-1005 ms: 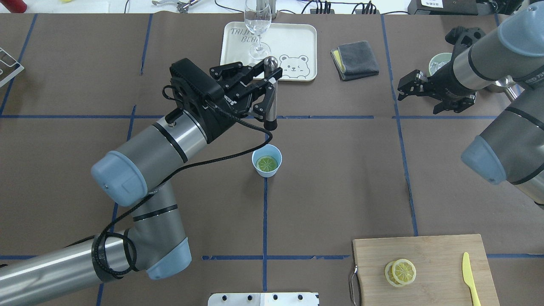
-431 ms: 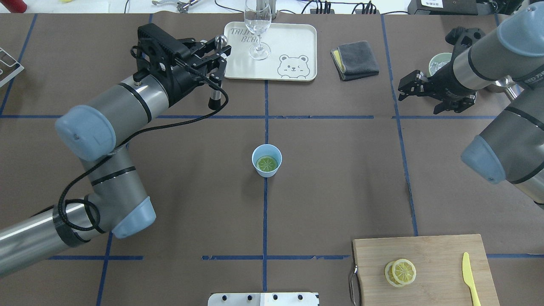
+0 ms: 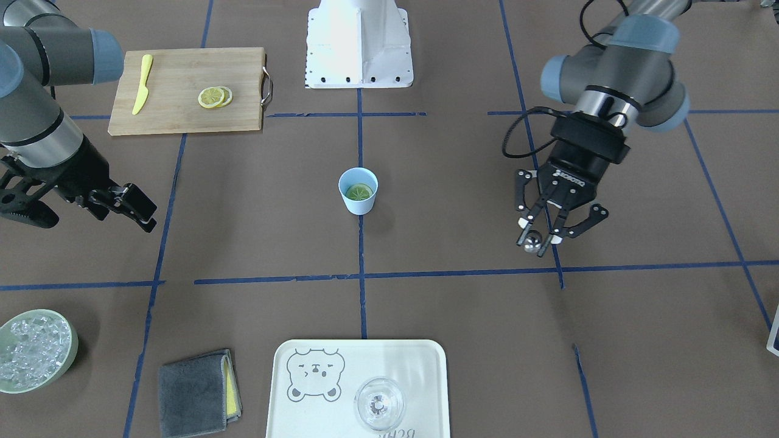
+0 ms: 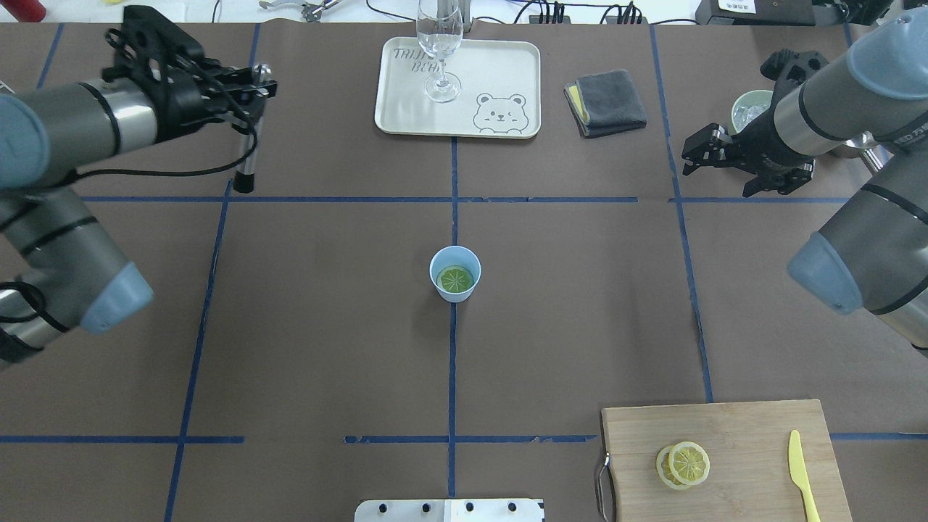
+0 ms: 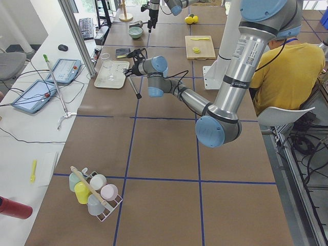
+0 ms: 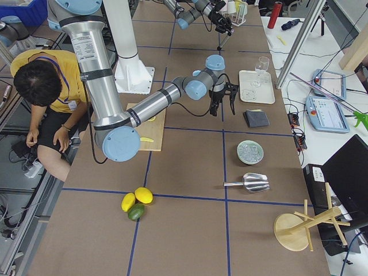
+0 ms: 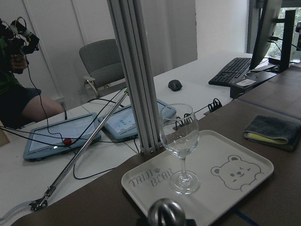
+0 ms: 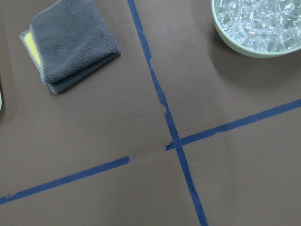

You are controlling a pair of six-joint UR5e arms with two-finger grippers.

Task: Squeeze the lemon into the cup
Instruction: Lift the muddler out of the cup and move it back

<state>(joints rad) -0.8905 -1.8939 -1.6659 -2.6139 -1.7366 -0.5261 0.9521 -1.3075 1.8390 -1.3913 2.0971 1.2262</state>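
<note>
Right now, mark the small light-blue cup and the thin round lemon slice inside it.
light-blue cup [image 4: 454, 257]: overhead exterior view, inner wall above the slice.
lemon slice [image 4: 456, 279]: overhead exterior view, centre of its flesh.

The overhead camera sits behind the robot and looks forward and down. The front-facing one looks steeply down from across the table [image 4: 580, 326], mirrored. Both take in the central cup [image 4: 454, 256] and the bear tray [image 4: 507, 65]. The side cameras look along the table from its ends, far off. The left wrist camera faces the wine glass [image 7: 180, 141] closely. The right wrist camera looks straight down on the grey cloth [image 8: 73, 44] and the bowl of ice [image 8: 225, 36].
</note>
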